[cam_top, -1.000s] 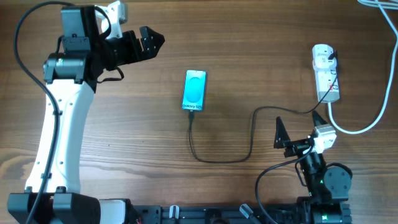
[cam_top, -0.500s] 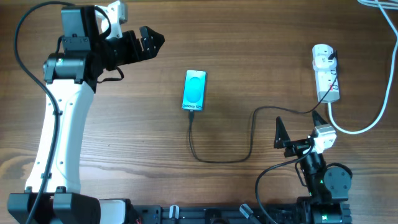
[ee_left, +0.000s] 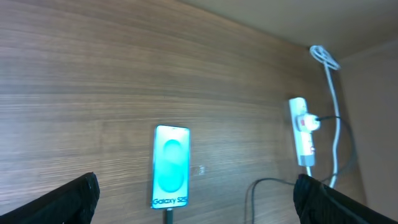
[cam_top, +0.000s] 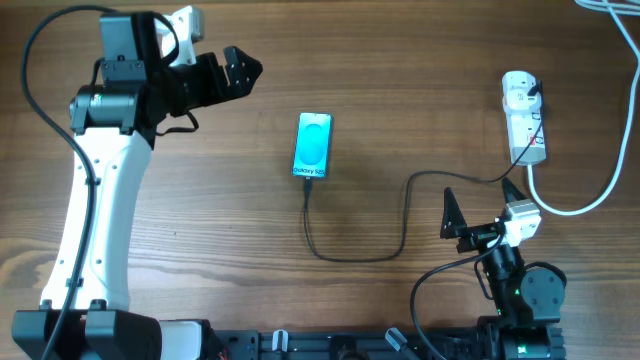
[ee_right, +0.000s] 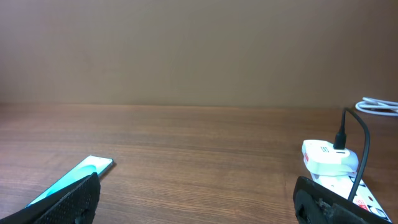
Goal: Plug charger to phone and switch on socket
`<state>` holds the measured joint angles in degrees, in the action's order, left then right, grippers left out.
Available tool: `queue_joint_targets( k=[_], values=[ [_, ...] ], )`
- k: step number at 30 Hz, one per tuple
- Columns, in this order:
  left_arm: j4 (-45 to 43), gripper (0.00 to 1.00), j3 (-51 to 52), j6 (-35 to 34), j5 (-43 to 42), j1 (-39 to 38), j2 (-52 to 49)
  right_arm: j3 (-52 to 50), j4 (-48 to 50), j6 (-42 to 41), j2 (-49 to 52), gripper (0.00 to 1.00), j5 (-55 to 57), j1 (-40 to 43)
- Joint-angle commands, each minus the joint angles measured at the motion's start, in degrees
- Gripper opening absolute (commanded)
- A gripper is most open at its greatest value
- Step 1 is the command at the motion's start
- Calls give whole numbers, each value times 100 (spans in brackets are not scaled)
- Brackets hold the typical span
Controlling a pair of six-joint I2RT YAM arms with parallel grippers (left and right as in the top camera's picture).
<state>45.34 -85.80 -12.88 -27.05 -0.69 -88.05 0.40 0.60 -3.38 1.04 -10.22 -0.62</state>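
Note:
The phone [cam_top: 313, 146] lies flat mid-table with its cyan screen lit. The charger cable [cam_top: 352, 258] is plugged into the phone's near end. It loops toward the front, then runs right to the socket [cam_top: 523, 122], a white strip at the far right. My left gripper [cam_top: 236, 68] is open and empty, hovering well left of and beyond the phone. My right gripper [cam_top: 480, 195] is open and empty, just in front of the socket. The left wrist view shows the phone [ee_left: 170, 165], the socket [ee_left: 301, 132] and the gripper [ee_left: 196, 190]. The right wrist view shows the phone [ee_right: 79, 175], the socket [ee_right: 329, 157] and the gripper [ee_right: 196, 190].
A thick white mains cord [cam_top: 600, 200] curves from the socket's near end out to the right table edge. Its coiled end [cam_top: 600, 8] lies at the far right corner. The left arm's white link [cam_top: 95, 210] stands along the left side.
The left gripper has shifted very slightly. The phone, cable, socket and right arm have not moved.

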Motion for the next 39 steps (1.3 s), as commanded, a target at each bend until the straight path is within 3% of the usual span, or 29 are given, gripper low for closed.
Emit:
queue_joint_targets(
  k=[1, 5, 13, 19, 23, 30, 39],
  values=[
    [-105, 100, 251, 264, 675, -149, 426, -11, 9, -4, -83, 100, 81, -17],
    [-944, 100, 1543, 863, 678, -332, 1460, -11, 9, -4, -83, 100, 83, -17],
    [-3554, 100, 5394, 861, 660, -192, 4404, -11, 9, -4, -83, 100, 83, -17],
    [-4444, 100, 7344, 868, 1187, -192, 6708, -11, 9, -4, -83, 100, 83, -17],
    [-4621, 100, 7962, 1134, 1515, -192, 7528, -11, 9, -4, -83, 100, 81, -17],
    [-4603, 100, 8319, 2022, 1517, -192, 7987, -11, 9, -4, -83, 100, 83, -17],
    [-4190, 100, 8548, 1996, 1539, -203, 8756, -11, 11, -4, -83, 100, 83, -17]
  ],
)
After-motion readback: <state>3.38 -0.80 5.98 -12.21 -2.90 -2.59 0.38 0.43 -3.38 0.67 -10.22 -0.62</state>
